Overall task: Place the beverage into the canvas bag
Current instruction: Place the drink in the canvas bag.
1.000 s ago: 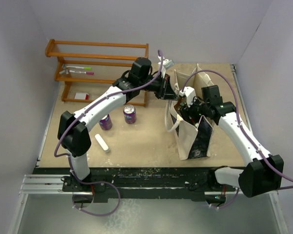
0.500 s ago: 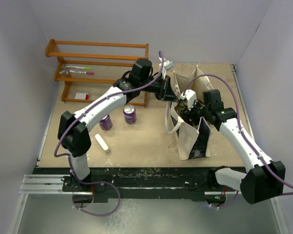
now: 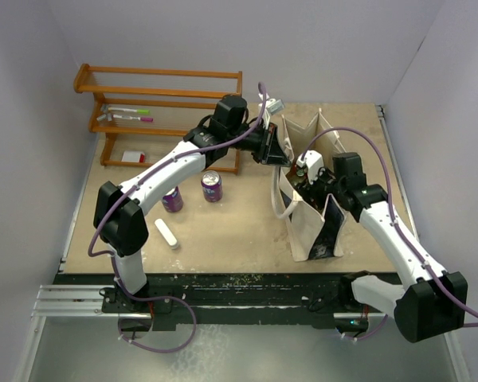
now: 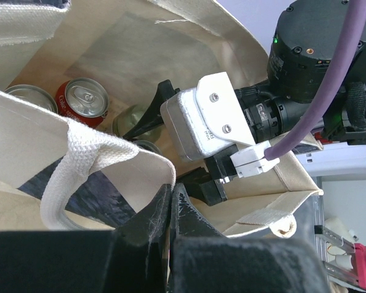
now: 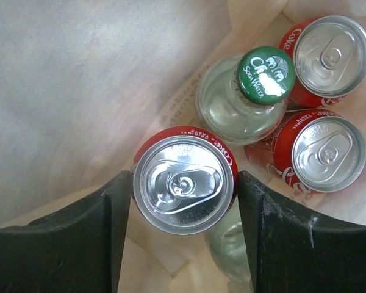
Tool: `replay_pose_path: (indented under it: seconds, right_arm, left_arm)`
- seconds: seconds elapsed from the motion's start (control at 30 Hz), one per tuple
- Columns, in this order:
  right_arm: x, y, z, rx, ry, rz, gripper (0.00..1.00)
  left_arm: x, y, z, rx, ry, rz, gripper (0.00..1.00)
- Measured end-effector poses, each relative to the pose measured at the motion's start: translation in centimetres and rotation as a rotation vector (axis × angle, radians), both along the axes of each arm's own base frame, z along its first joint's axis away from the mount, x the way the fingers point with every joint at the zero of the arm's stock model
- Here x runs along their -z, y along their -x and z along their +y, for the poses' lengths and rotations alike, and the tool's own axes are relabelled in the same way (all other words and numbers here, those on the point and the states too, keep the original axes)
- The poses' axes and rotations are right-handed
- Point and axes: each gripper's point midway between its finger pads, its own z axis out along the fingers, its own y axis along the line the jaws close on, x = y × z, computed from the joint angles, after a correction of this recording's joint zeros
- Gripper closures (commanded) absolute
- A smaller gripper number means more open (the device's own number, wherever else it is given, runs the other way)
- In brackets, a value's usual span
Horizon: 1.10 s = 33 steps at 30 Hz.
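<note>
The cream canvas bag (image 3: 309, 232) stands at the right of the table with its mouth open. My left gripper (image 4: 171, 194) is shut on the bag's left rim (image 4: 113, 149) and pinches the canvas there. My right gripper (image 5: 184, 178) reaches down into the bag, shut on a red Coke can (image 5: 183, 201) held upright by its sides. Under it in the bag lie a green-capped glass bottle (image 5: 265, 76) and two more red Coke cans (image 5: 331, 47) (image 5: 327, 152). In the top view the right gripper (image 3: 306, 169) sits in the bag's mouth.
Two purple cans (image 3: 212, 186) (image 3: 172, 199) stand left of the bag, with a small white object (image 3: 166, 234) nearer the front edge. A wooden rack (image 3: 159, 87) with markers stands at the back left. White walls enclose the table.
The right arm has shifted a little to the right with its wrist over the bag's mouth, and the bag's rim has moved slightly. The left arm has stayed put.
</note>
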Motion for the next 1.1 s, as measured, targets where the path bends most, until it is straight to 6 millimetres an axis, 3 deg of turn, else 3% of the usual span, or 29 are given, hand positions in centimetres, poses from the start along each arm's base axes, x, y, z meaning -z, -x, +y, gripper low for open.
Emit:
replay_pose_path:
  seconds: [0.63,0.9,0.97,1.1]
  right_arm:
    - [3.1,-0.6,-0.3,0.022,0.032,0.056,0.68]
    - [3.2,-0.6,-0.5,0.023,0.042,0.057,0.57]
    - [3.3,-0.6,-0.5,0.022,0.044,0.058,0.47]
    - [3.3,-0.6,-0.5,0.02,0.046,0.059,0.4]
  left_arm:
    - [0.0,0.1,0.1,0.006,0.001,0.006,1.0]
    - [0.0,0.1,0.1,0.006,0.001,0.005,1.0]
    - [0.0,0.1,0.1,0.006,0.001,0.005,1.0]
    - [0.0,0.1,0.1,0.006,0.002,0.005,1.0]
